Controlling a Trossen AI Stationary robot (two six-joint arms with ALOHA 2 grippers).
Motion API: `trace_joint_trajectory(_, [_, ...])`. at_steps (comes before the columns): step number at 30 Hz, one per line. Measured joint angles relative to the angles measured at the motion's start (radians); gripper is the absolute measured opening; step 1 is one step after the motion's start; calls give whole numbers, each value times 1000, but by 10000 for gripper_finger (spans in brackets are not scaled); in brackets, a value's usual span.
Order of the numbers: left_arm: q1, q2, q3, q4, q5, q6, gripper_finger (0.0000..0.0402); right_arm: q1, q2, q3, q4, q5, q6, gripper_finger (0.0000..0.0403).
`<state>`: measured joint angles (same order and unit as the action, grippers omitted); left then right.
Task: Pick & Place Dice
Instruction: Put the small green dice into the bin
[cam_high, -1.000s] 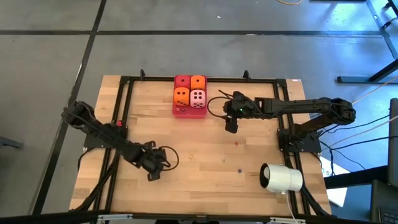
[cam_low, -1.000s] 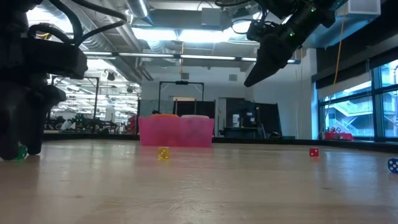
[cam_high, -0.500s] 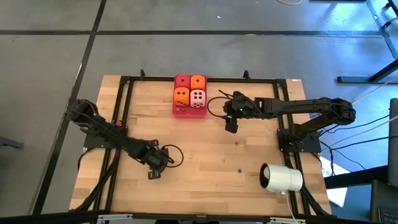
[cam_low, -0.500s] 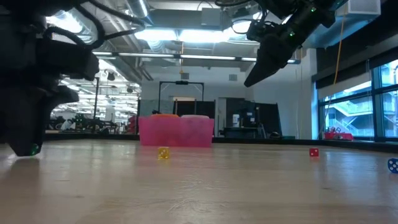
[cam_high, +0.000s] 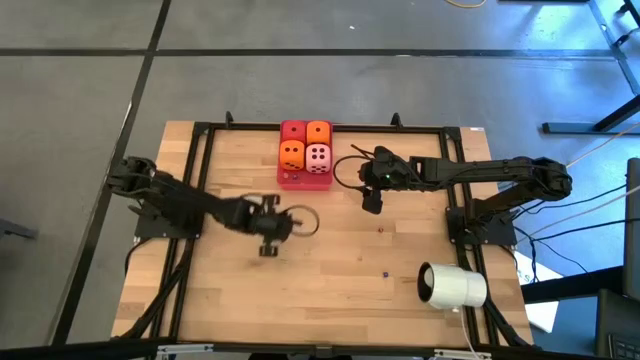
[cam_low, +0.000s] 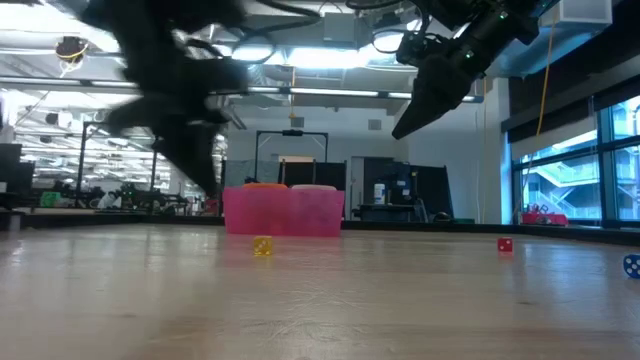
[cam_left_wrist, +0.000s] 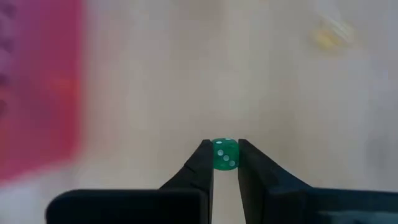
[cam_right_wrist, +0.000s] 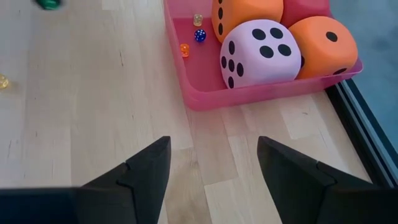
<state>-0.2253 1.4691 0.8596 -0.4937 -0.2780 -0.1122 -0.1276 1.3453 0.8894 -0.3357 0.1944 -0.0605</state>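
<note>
My left gripper (cam_left_wrist: 224, 149) is shut on a small green die (cam_left_wrist: 224, 154) above the table's middle (cam_high: 268, 246), near-left of the pink tray (cam_high: 288, 180). In the tray sit a red (cam_high: 293, 131), two orange (cam_high: 319, 131) and a pale pink (cam_right_wrist: 258, 53) soft dice, with tiny dice (cam_right_wrist: 199, 35) lying on its floor. Just right of the tray, my right gripper (cam_right_wrist: 212, 146) hangs open above the wood with nothing between its fingers. My left gripper pinches the green die's two opposite faces (cam_left_wrist: 215, 155) between its fingertips (cam_left_wrist: 205, 152), only at their free ends. The fingers slant down toward the table. The die is lifted clear of the wood, a three-pip face toward the camera.
Small loose dice lie on the table: a yellow one (cam_low: 262, 246), a red one (cam_low: 505, 244) and a blue one (cam_low: 632, 265). A white cylinder (cam_high: 452, 286) lies at the near right. A black frame (cam_high: 200, 140) borders the wooden top.
My left gripper has shut on the green die at the table's near left and lifted it clear. It has swung up and toward the far right, nearer the tray, with its wrist rolling. My right gripper kept still.
</note>
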Motion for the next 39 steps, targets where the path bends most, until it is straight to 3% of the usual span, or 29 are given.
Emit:
trace_joint_trajectory(4, [147, -1, 7, 174, -7, 128, 32, 0, 0, 0, 0, 0, 0, 240])
trace_joint_trajectory(10, [369, -1, 7, 399, 98, 280, 36, 0, 0, 0, 0, 0, -3, 240])
trace_joint_trajectory(14, [497, 10, 7, 440, 223, 307, 37, 0, 0, 0, 0, 0, -3, 240])
trace_joint_trajectory(19, [604, 52, 7, 437, 246, 294, 38, 0, 0, 0, 0, 0, -3, 240])
trace_joint_trajectory(28, [652, 127, 7, 420, 323, 298, 61, 0, 0, 0, -1, -1, -2, 240])
trace_joint_trajectory(39, [635, 111, 7, 411, 214, 311, 141, 0, 0, 0, 0, -3, 58, 240])
